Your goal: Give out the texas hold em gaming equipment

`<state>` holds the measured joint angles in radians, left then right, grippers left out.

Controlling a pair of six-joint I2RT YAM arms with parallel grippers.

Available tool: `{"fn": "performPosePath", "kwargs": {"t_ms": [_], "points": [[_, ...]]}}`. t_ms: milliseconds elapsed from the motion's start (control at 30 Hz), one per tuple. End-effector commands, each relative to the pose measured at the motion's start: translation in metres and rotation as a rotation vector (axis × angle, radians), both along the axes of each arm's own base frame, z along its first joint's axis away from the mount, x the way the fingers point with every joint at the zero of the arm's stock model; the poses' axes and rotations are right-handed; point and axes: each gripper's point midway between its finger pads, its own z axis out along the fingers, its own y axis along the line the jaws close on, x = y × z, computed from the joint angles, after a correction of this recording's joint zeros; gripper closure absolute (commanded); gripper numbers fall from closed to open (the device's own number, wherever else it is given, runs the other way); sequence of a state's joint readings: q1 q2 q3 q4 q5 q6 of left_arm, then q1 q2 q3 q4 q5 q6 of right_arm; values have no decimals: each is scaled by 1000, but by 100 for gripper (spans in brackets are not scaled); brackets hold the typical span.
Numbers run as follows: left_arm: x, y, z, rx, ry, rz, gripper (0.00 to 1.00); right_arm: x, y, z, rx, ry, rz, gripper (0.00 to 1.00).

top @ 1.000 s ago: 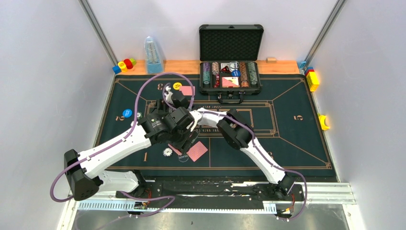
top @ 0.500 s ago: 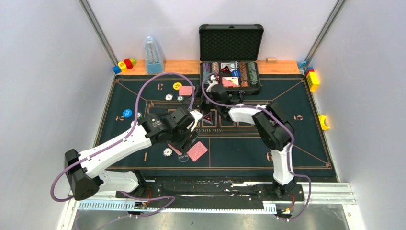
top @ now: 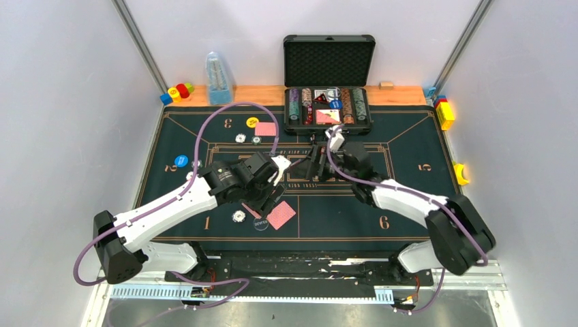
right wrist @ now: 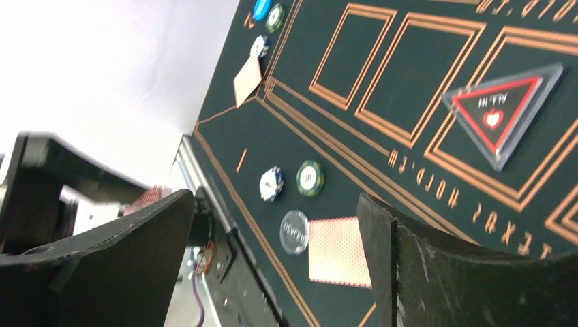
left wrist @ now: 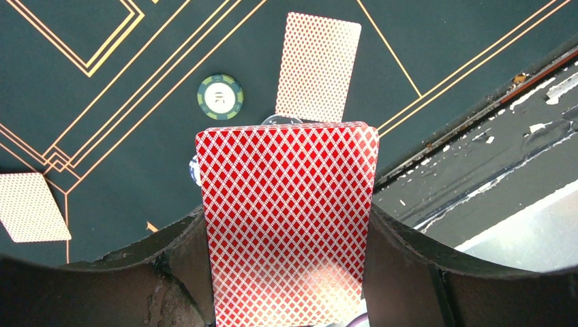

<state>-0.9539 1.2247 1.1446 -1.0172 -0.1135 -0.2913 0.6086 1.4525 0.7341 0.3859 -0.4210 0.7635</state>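
The left arm (top: 170, 204) slants from its base toward mid-bench (top: 422, 197), wrist tipped down. The left pincer (left wrist: 286, 272) clamps a stack of red-backed cards (left wrist: 286, 218) upright, seemingly a full deck. Just beyond it lie a loose card (left wrist: 318, 67) and a green chip (left wrist: 220, 96). The right arm (top: 402, 197) stretches low across the felt, and the right pincer (right wrist: 272, 218) gapes empty, with the dealer button (right wrist: 295, 231) on the felt beyond its fingers.

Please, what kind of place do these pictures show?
Probably a robot test cell dressed as a poker table: plain white walls, a printed Texas hold'em mat, an open chip case.
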Motion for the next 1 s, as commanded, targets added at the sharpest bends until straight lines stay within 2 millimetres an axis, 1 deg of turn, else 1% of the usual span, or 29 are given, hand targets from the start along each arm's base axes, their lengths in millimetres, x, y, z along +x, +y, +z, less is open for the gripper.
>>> {"fn": "performPosePath", "kwargs": {"t_ms": [0,33,67,133,267,400,533,667,800,967], "points": [[5,-10,9,-56,-39,-27,100,-51,-6,29,141,-53,193,9],[4,-11,9,-62,-38,-31,100,-66,-4,33,167,-44,275,9],[4,-12,9,-64,-37,-34,100,-75,-3,37,187,-30,322,9],[3,-13,10,-73,-32,-42,100,-81,1,41,219,-11,376,10],[3,-14,11,-81,-36,-44,100,-77,13,43,243,25,411,11],[3,-13,11,-81,-40,-44,100,-80,32,44,243,32,480,11],[3,-14,13,-90,-40,-47,100,-81,45,35,241,75,503,12],[3,-14,15,-100,-48,-49,100,-89,60,26,244,123,559,13],[3,-14,15,-100,-49,-46,100,-103,72,19,246,163,635,14],[3,-14,15,-101,-51,-45,100,-113,77,14,242,169,671,16]]}}
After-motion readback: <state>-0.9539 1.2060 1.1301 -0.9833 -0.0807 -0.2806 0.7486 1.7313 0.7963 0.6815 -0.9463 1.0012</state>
